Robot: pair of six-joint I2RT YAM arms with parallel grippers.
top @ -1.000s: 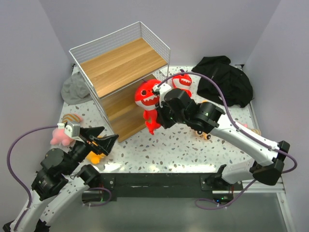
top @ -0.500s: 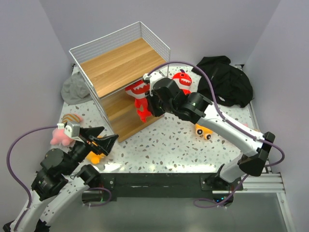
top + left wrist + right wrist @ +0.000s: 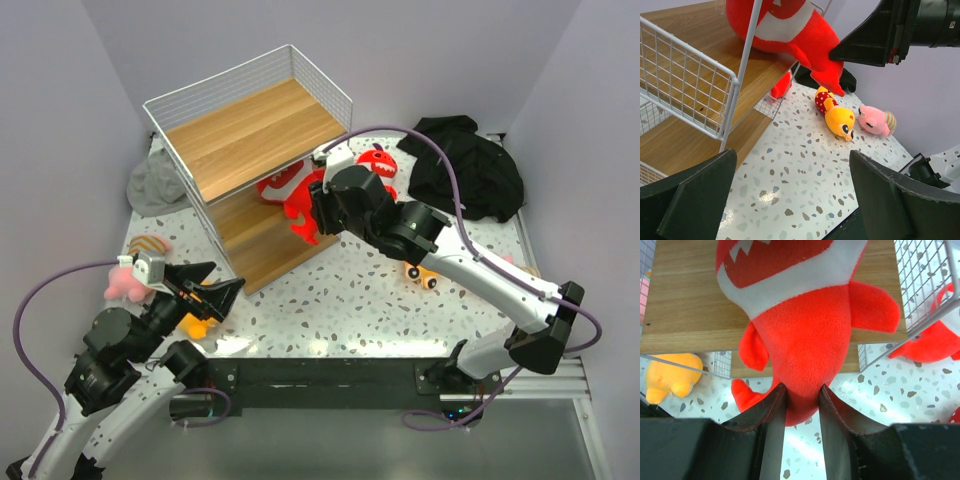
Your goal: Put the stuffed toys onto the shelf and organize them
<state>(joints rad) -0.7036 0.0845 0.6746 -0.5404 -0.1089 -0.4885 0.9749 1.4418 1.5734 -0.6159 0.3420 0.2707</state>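
On the middle board point(image 3: 685, 295) of the shelf point(image 3: 250, 125): a red shark point(image 3: 805, 340), only half supported.
Its head lay on the wood, while belly and tail overhung the edge, the tail pinched by the right gripper point(image 3: 801, 390). If released there, the overhanging weight could have slid it onto the table point(image 3: 350, 290). The left gripper point(image 3: 792, 165) gaped empty.

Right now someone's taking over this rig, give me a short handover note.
Left gripper: open, empty, near left.
Right gripper: closed on the tail of a red shark lying on the shelf, middle board.
Done: nothing released yet.
Left: release it, then shelve the second shark, yellow doll and pink toy at right, other yellow doll and other pink toy by the left arm.
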